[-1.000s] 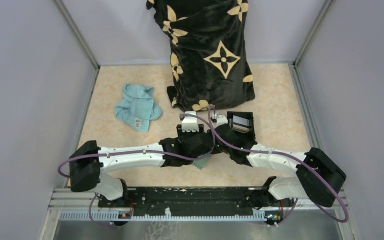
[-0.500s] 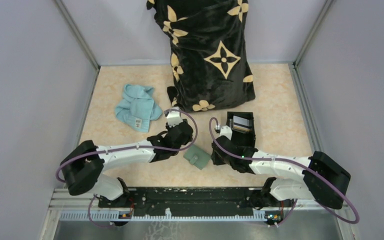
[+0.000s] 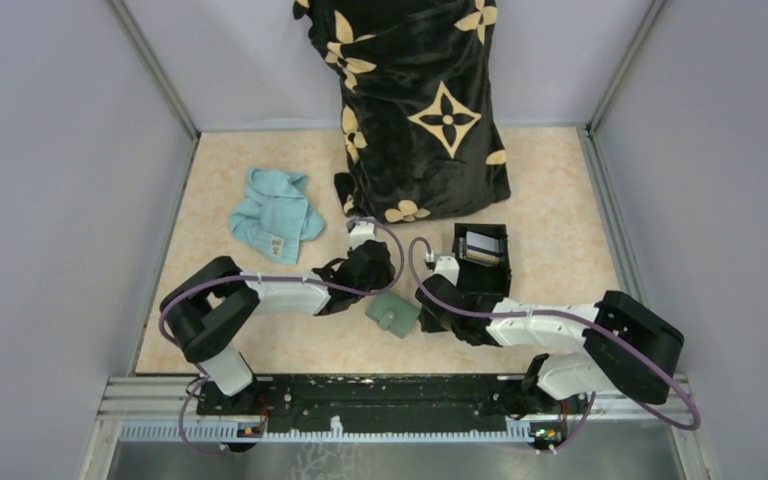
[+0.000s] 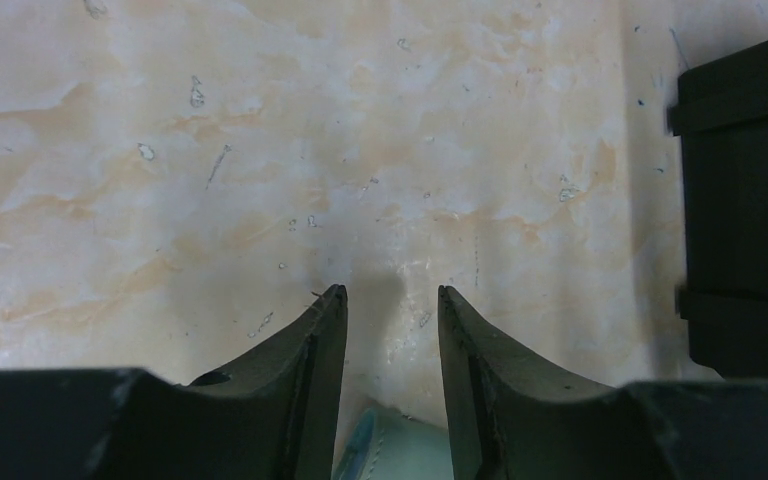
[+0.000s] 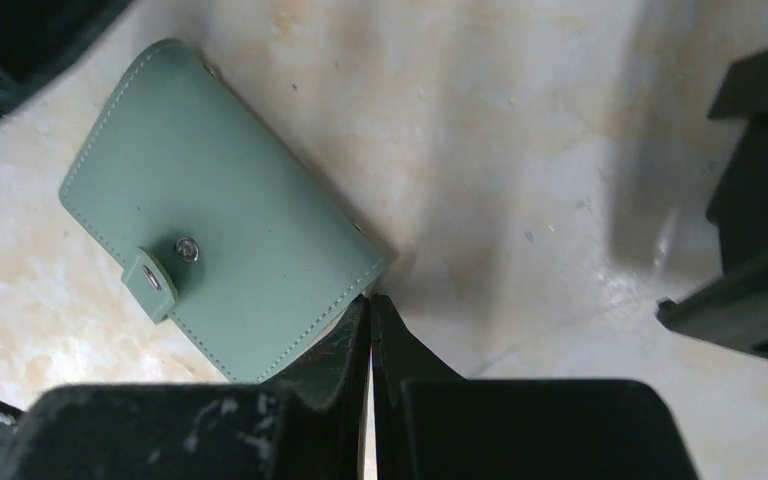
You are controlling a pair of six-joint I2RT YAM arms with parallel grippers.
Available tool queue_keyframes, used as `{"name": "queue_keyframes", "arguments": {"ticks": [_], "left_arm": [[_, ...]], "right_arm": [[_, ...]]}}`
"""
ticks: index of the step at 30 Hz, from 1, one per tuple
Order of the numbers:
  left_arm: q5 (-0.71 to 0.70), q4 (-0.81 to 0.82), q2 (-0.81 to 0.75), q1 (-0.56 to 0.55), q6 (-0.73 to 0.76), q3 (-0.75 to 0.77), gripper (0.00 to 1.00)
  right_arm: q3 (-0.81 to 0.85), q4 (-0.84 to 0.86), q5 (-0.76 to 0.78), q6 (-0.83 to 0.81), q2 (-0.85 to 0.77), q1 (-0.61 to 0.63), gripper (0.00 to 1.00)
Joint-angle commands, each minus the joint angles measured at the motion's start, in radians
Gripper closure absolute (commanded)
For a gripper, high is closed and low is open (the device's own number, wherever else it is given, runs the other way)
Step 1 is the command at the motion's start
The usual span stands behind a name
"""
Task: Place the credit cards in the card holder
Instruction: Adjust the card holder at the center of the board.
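Right, I take the card holder (image 3: 393, 314) as my reference. It lies flat on the table (image 3: 560, 200), folded closed, with its snap tab (image 5: 150, 280) on the upper face, between the two wrists.

The left gripper (image 4: 390, 295) sits just to the holder's left and a little beyond it. Its jaws stand part-way apart with only bare table between them. A sliver of the green holder shows under them at the bottom edge of the left wrist view.

The right gripper (image 5: 370, 300) is on the holder's right. Its fingers are pressed together with no gap, and the tips meet the holder's near right corner. I cannot tell whether anything thin is caught between them.

The black box (image 3: 503, 262) stands just beyond the holder and to its right. A pale-faced rectangle lies inside, which I take to be the credit cards (image 3: 483, 245); I can't count them from here.

A light blue cloth (image 3: 275, 215) is crumpled beyond the holder to the left, well apart from it. A black fabric with tan flowers (image 3: 420, 100) stands far beyond the holder, against the back wall.
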Motion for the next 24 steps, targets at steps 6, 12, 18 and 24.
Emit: {"name": "queue_keyframes", "arguments": {"ticks": [6, 12, 18, 24], "left_arm": [[0.157, 0.091, 0.057, 0.043, 0.042, 0.004, 0.58], [0.171, 0.017, 0.018, 0.044, -0.016, -0.051, 0.60], [0.138, -0.086, -0.080, 0.042, -0.092, -0.148, 0.60], [0.110, -0.179, -0.196, 0.041, -0.158, -0.236, 0.60]], "right_arm": [[0.062, 0.056, 0.001, -0.037, 0.078, -0.023, 0.98], [0.082, 0.103, -0.059, -0.086, 0.101, -0.092, 0.98], [0.150, 0.146, -0.126, -0.128, 0.187, -0.106, 0.98], [0.240, 0.179, -0.165, -0.147, 0.292, -0.106, 0.98]]}}
